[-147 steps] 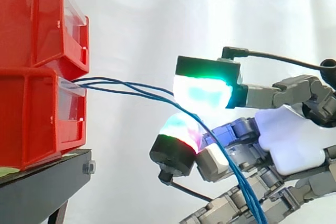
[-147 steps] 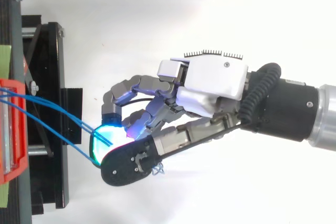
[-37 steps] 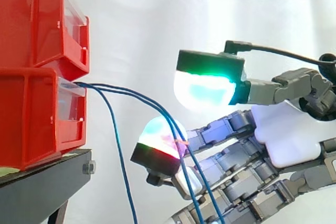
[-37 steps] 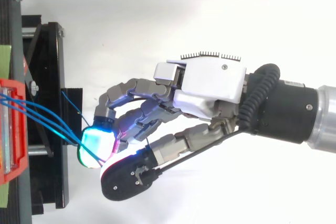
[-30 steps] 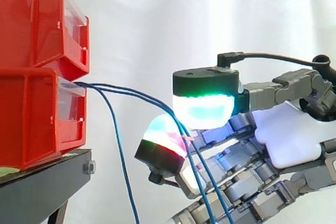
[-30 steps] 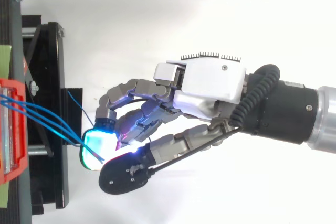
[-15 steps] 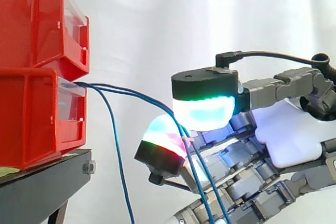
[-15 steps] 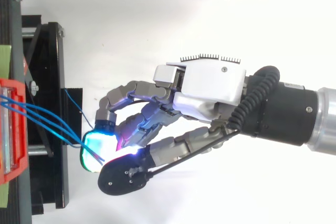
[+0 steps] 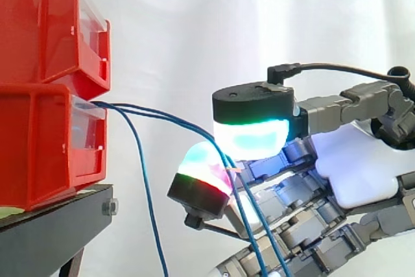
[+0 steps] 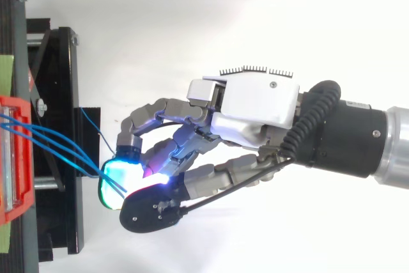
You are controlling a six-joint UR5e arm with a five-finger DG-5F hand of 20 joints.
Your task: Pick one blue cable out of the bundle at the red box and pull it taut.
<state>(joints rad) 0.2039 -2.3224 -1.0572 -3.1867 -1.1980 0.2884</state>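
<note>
Robot hand: fingers curled, with thumb pad and one fingertip pad clamped on two blue cables. From the pinch these run out ahead of the fingertips to the red box, slightly bowed. A third blue cable hangs slack ahead of the fingertips, clear of the robot hand.

No text, label, number or sign can be read; the red bins show plain faces with no legible marking; the black stand carries none either; a green strip at the stand's edge is too small to tell whether it bears print; the hand has no legible marking on its white and grey shells; the blue cables are plain.
</note>
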